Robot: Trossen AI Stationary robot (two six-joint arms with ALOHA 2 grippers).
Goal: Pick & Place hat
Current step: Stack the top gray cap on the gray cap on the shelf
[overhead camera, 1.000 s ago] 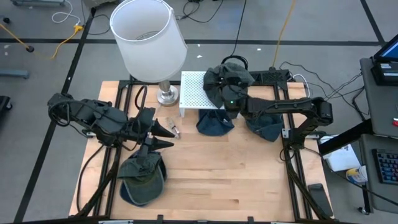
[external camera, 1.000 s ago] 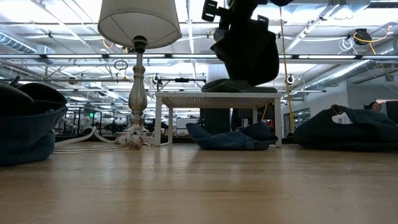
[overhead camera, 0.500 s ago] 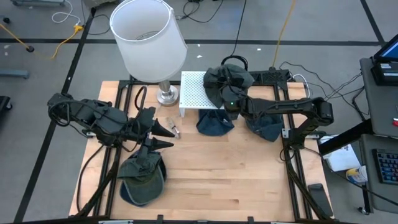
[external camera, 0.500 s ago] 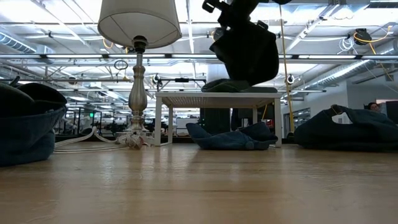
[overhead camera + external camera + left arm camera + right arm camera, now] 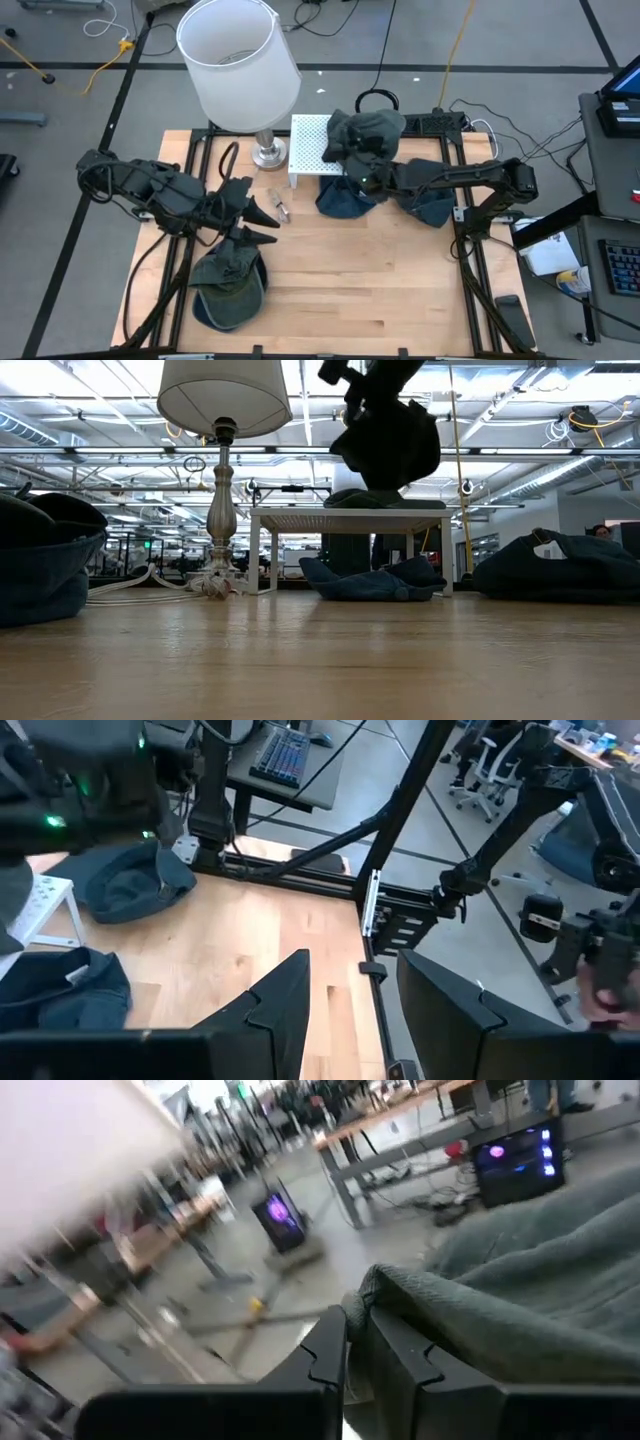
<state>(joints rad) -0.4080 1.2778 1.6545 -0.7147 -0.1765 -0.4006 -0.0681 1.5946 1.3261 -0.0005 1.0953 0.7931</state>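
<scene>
Landmark: the white perforated stand [image 5: 312, 148] at the back of the wooden table [image 5: 340, 290], just beside the lamp [image 5: 240, 70].

Right gripper [image 5: 338, 150]: positioned above the stand's right half, fingers pinched together on the fabric edge of a grey-green hat [image 5: 368, 130]. In the right wrist view the fingers [image 5: 325, 1355] meet on the hat's folded rim [image 5: 480, 1320]. In the low view the hat [image 5: 392, 442] hangs clear of the stand top [image 5: 350, 515], with a visible gap below it. Another dark hat [image 5: 380, 499] already lies on the stand top.

Under and in front of the stand lies a blue hat [image 5: 345, 198]. To the stand's right, near the table's right edge, lies a further dark hat [image 5: 425, 205].

Left gripper [image 5: 262, 222]: in front and to the left of the stand, fingers parted with nothing between them, the gap visible in the left wrist view [image 5: 350, 1010]. Just in front of it, near the table's front edge, sits a green hat on a blue one [image 5: 230, 285].

The table in front of the stand, between the front stack and the right edge, is bare wood. The black frame rail [image 5: 470, 270] borders the right edge.
</scene>
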